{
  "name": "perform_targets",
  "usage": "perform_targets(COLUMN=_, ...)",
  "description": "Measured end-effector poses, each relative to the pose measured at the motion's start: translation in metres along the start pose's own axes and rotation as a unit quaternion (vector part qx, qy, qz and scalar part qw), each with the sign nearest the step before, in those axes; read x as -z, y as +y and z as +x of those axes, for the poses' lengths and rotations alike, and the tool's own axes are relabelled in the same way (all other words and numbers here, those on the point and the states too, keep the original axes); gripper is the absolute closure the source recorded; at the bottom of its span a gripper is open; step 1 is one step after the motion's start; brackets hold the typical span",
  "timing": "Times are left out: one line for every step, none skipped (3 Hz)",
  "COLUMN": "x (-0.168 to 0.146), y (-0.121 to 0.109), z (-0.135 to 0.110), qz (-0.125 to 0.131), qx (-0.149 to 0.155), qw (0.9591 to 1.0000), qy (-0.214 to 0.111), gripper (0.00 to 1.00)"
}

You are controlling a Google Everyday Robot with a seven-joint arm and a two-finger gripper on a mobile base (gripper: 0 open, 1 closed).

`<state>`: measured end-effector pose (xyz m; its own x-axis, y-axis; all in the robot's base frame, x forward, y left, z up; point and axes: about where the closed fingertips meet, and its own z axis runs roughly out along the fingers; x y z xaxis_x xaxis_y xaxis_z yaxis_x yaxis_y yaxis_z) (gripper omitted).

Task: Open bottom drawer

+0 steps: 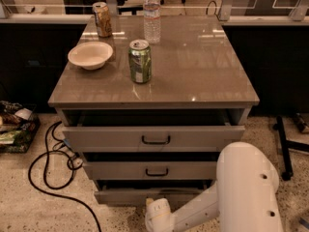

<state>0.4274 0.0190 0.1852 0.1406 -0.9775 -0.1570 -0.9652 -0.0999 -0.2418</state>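
A grey cabinet is filling the middle of the view, and its glossy top is serving as the table (193,71). The white robot arm (246,187) is standing at the lower right and is reaching down and left toward the foot of the cabinet.

Three drawers are showing in the cabinet front. The top drawer (106,138) is looking widest, the middle drawer (116,170) is sitting under it, and the bottom drawer (120,196) is lying lowest, just above the floor. Each one is showing a dark gap above its front, so each is standing a little out.

A black cable (46,178) is looping on the speckled floor at the left of the cabinet.

On the table a pale bowl (90,55) is resting near the left edge. A clear water bottle (151,14) is standing upright at the back, a brown can (102,19) is standing at the back left, and a green can (140,61) is standing beside the bowl, toward the front.

The pincer (153,203) is sitting at the end of the arm, right in front of the bottom drawer. Whether it is wide or narrow, I cannot tell.
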Motion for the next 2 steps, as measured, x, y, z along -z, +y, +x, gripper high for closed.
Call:
perform_targets(x=-0.0057, y=0.0068, z=0.0006, qz=-0.014, qx=-0.001, qw=0.9998, qy=0.016, gripper=0.0)
perform_targets(x=-0.0107, y=0.0109, z=0.0046, qz=-0.024, qx=-0.004, qw=0.9992, qy=0.031, gripper=0.0)
